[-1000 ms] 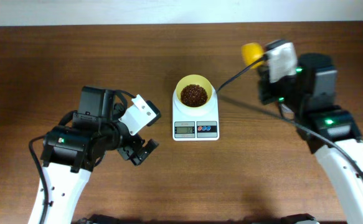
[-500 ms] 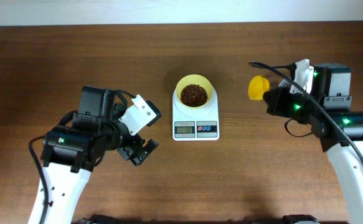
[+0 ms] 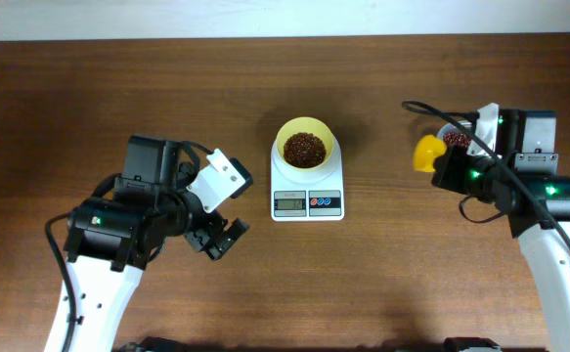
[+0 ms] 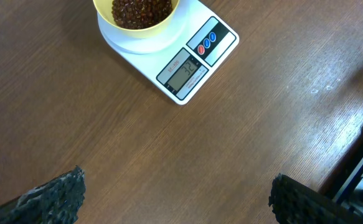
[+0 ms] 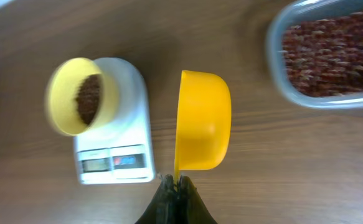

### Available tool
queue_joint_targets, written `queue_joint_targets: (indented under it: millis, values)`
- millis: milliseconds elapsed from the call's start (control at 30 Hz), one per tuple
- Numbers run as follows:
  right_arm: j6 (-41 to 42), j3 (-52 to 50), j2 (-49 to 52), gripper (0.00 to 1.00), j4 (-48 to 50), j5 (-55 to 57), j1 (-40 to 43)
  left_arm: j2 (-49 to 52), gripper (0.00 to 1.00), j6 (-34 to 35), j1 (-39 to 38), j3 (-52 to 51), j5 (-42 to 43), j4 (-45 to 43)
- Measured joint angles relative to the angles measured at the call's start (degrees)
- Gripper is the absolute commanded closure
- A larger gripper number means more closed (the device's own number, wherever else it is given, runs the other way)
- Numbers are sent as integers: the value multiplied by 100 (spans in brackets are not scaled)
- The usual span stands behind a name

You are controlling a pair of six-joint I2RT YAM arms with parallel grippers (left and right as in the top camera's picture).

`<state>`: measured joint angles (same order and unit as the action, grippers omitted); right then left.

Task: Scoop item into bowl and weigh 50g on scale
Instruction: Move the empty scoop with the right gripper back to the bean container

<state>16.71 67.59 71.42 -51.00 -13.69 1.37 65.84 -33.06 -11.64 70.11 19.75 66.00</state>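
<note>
The pale yellow bowl (image 3: pixel 304 146) holds dark red-brown beans (image 3: pixel 304 149) and stands on the white scale (image 3: pixel 307 192) at mid-table. It also shows in the left wrist view (image 4: pixel 137 15) and the right wrist view (image 5: pixel 81 96). The scale's display (image 4: pixel 182 70) reads a number. My right gripper (image 5: pixel 177 182) is shut on the handle of a bright yellow scoop (image 5: pixel 201 121), which is turned on its side to the right of the scale (image 5: pixel 114 158). In the overhead view the scoop (image 3: pixel 427 154) is beside the right arm. My left gripper (image 3: pixel 218 238) is open and empty, left of the scale.
A clear plastic tub (image 5: pixel 324 53) full of beans stands at the right, partly hidden under the right arm in the overhead view (image 3: pixel 454 138). The brown wooden table (image 3: pixel 285 284) ends at a pale wall at the back.
My right arm has swung down and to the right with the scoop, away from the bowl toward the tub. The left arm has not moved.
</note>
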Motion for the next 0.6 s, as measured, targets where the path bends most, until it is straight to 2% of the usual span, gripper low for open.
queue_joint_targets:
  millis: [167, 300, 467, 600]
  values:
    - [-70, 0, 55, 96, 50, 1449, 0, 0, 1, 0, 0, -2, 0, -2]
    - [-153, 0, 501, 96, 619, 2295, 0, 0, 1, 0, 0, 0, 0, 0]
    - [-645, -2, 1751, 96, 1526, 2594, 0, 0, 1, 0, 0, -2, 0, -2]
    - [-813, 0, 2105, 96, 1937, 2636, 0, 0, 1, 2, 0, 0, 0, 0]
